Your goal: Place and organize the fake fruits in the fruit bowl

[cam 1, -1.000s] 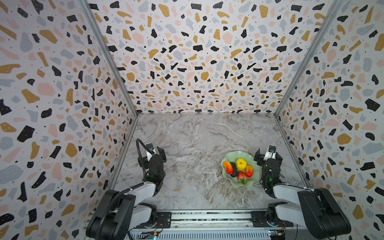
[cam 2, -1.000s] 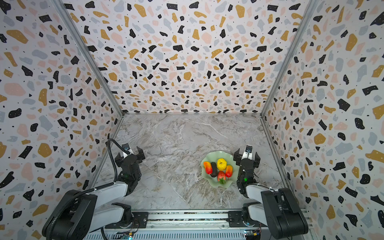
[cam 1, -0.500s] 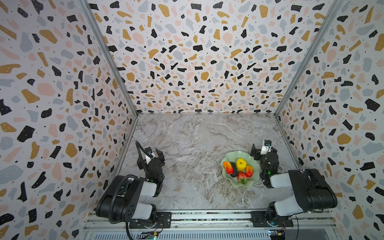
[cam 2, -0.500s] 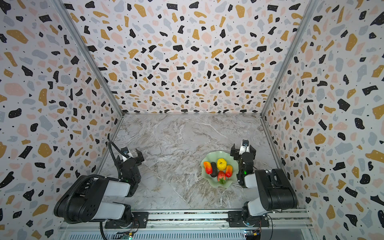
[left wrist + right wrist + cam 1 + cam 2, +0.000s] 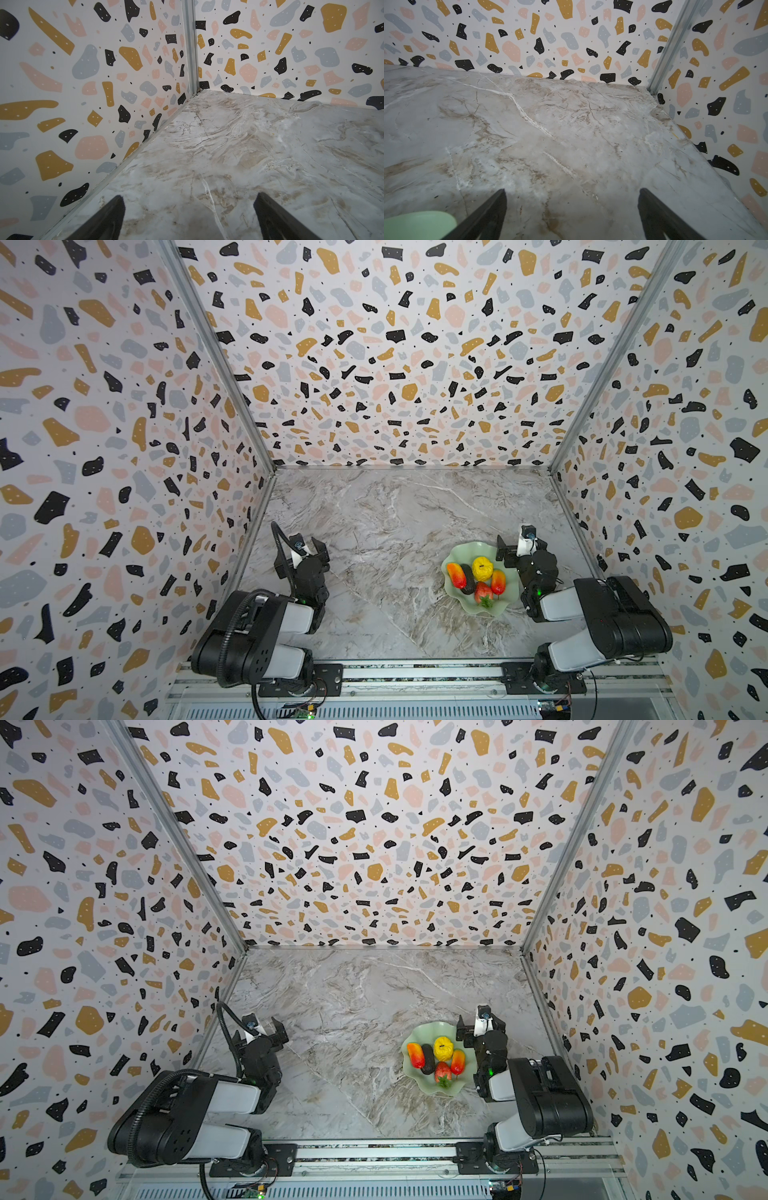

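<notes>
On the marble tabletop (image 5: 395,522), toward the right arm's side and near the front, the fruit bowl (image 5: 461,551) sits flat with all five fake fruits (image 5: 442,1050) inside it. None shows on the table in either top view.

- **Layout:** The yellow round fruit (image 5: 482,568) is at the back. The dark oval fruit (image 5: 468,581) touches a red-to-yellow piece (image 5: 456,576). The strawberry (image 5: 483,591) is at the front, and the second red-to-yellow piece (image 5: 498,581) is beside it. They are packed close, most of them touching.
- **Left gripper (image 5: 189,196):** Jaws are spread wide with nothing between them, over bare marble. It is well apart from the bowl.
- **Right gripper (image 5: 572,190):** Also wide open and empty, just beside the bowl. A mint edge of the bowl shows at the corner of the right wrist view (image 5: 419,222).
- **Handling (judged):**
  - The fruits look like light hollow plastic or foam with smooth skin. They are probably stiff enough to pinch but slippery, and likely to roll.
  - Any tidying should take the elongated ones across the short axis at mid-body.
  - The strawberry should be held on its red body, not the leaves.
  - The yellow one should be gripped across its widest part.
  - The bowl looks rigid, thin and light, so a nudge could slide it. The wavy rim is the only place to take hold.
- **Progress:** Placement looks done.
</notes>
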`<act>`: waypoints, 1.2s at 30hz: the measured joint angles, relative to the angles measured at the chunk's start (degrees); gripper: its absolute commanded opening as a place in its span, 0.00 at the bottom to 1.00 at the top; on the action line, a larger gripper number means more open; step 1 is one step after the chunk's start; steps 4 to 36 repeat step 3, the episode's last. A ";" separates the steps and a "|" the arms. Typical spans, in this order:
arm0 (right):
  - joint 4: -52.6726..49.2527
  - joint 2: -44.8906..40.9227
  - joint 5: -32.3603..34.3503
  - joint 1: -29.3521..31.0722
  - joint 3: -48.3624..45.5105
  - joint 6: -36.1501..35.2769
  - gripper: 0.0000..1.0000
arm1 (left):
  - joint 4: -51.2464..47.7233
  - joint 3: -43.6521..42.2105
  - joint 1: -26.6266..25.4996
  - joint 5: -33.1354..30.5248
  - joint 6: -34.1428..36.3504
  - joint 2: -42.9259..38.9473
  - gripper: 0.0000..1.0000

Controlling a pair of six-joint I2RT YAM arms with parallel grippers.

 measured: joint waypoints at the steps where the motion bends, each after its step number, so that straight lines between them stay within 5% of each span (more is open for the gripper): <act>1: -0.04 0.00 -0.24 -0.24 0.28 0.02 0.99 | 0.00 0.00 0.00 0.02 0.02 0.00 1.00; 36: 0.04 0.00 -0.74 -0.52 0.57 0.00 0.99 | 0.00 0.00 0.00 0.04 0.00 0.00 1.00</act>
